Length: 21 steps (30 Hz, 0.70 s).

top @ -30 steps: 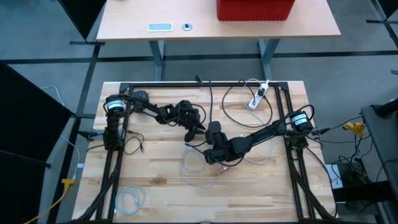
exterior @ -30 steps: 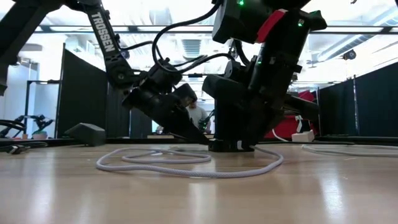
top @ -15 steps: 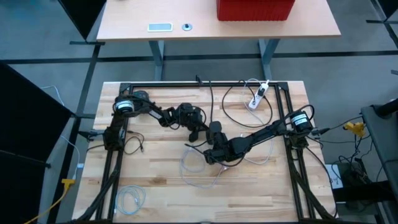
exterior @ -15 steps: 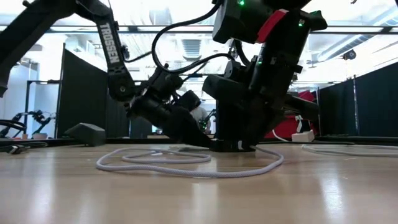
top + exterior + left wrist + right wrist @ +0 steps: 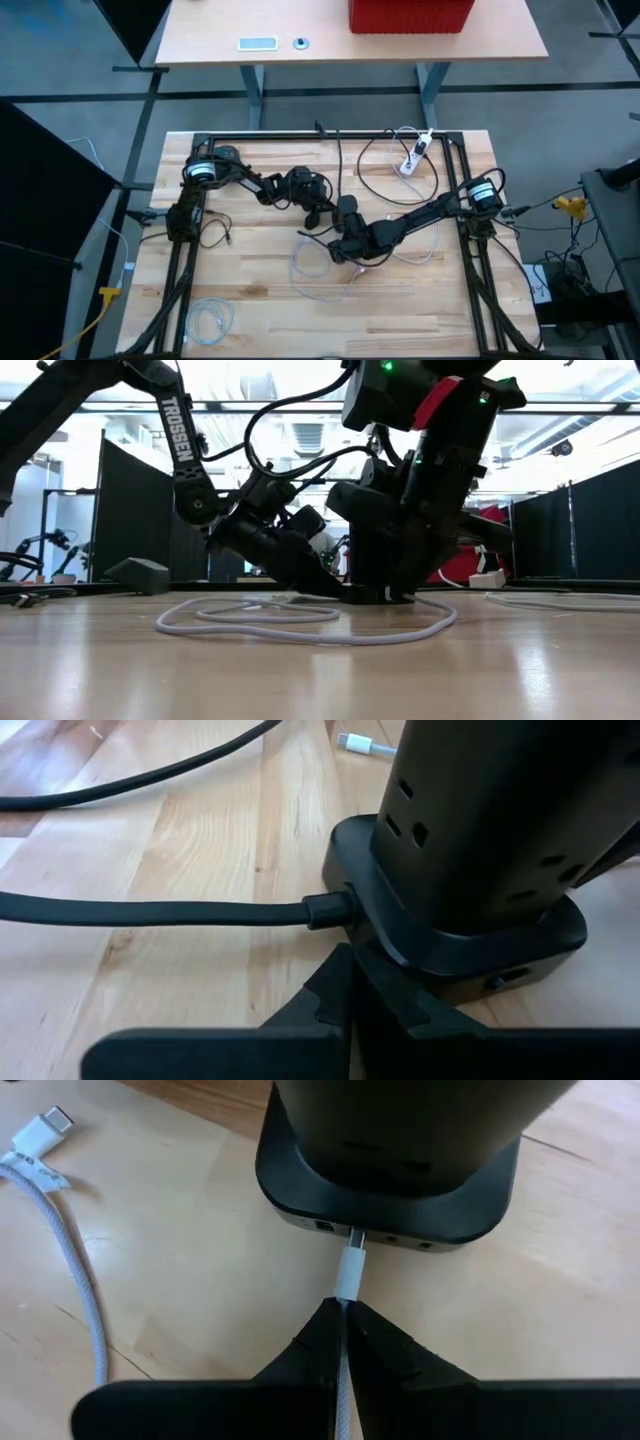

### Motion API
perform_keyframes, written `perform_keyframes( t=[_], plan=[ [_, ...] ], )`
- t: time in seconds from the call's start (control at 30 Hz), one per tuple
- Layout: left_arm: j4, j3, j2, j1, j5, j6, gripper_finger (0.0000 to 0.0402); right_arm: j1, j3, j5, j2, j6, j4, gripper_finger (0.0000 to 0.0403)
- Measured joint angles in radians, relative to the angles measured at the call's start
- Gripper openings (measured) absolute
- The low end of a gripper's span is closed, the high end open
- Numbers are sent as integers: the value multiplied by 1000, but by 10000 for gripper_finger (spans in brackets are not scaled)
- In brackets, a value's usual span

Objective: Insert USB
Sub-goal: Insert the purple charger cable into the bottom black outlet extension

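A black power tower [image 5: 346, 212] stands on its wide base [image 5: 470, 935] at the middle of the wooden table, and a black cord [image 5: 150, 908] enters that base. A white USB cable [image 5: 70, 1280] lies in loops on the table [image 5: 300, 628]. My right gripper [image 5: 343, 1308] is shut on the cable at its plug end, in front of a row of ports in the base [image 5: 385, 1235]. My left gripper [image 5: 350, 958] is shut, its tips at the base's rim next to the black cord's entry. In the high view both grippers [image 5: 325, 213] [image 5: 345, 240] meet at the tower. My left gripper's shut fingertips [image 5: 345, 970] lie against the rim of the tower's base [image 5: 375, 942], just beside where the black cord enters. They come at it low, slanting down from the table's left. The tower stands upright on the table. My right gripper pinches the white cable just behind its plug [image 5: 348, 1275] between the two fingers, which lie along the cable. It slants down toward the base. The plug's metal tip [image 5: 355, 1236] is at a port's mouth; how far in, I cannot tell.
The cable's other white connector [image 5: 50, 1125] lies loose on the table. A white power strip [image 5: 413, 155] and black cords lie at the far right, a coiled cable [image 5: 210, 318] at the near left. Black frame rails [image 5: 330, 135] border the table.
My left gripper has come down and moved toward the tower, until its tips stand at the base. My right gripper and the plug have kept still.
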<state>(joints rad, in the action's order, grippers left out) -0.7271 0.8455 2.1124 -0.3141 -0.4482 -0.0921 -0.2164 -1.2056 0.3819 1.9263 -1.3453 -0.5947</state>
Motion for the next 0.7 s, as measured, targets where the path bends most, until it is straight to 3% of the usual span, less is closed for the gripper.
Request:
perform_keyframes(
  t=[0.7],
  plan=[
    [1,-3,0,0,-10,-10,0,31,1,27,0,196,-3,0]
  ],
)
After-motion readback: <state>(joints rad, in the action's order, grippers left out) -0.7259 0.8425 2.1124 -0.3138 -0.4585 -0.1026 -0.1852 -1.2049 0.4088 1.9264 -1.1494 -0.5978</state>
